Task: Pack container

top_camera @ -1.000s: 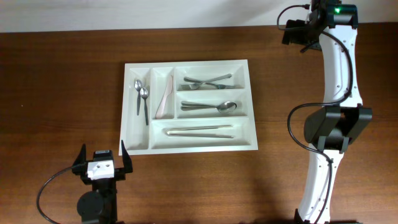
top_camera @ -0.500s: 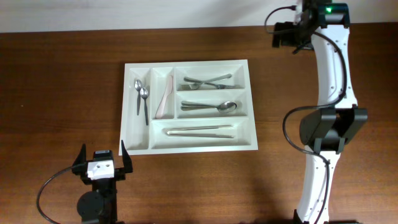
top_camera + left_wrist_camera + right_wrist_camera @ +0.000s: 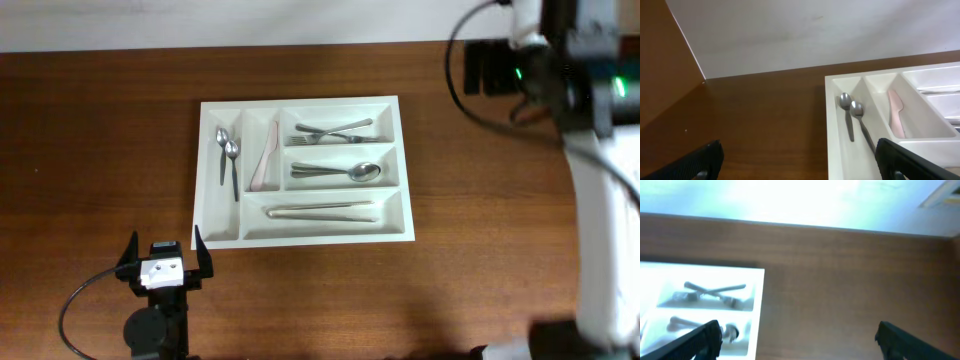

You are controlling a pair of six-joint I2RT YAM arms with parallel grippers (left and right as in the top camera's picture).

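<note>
The container, a large white cutlery tray, lies in the middle of the brown table. It holds two small spoons, a pale pink knife, forks, larger spoons and long utensils. My left gripper rests open just off the tray's near-left corner, with nothing between its fingers. My right gripper is high at the far right, blurred and open, beyond the tray's far-right corner. The left wrist view shows the tray's rim and the small spoons; the right wrist view shows the tray's edge.
A pale wall runs along the table's far edge. My right arm's white links stretch down the right side. A black cable loops beside the left arm's base.
My right arm has lifted towards the overhead camera and shifted right, so it now looks large and blurred. The left arm and the tray's contents have not moved.
</note>
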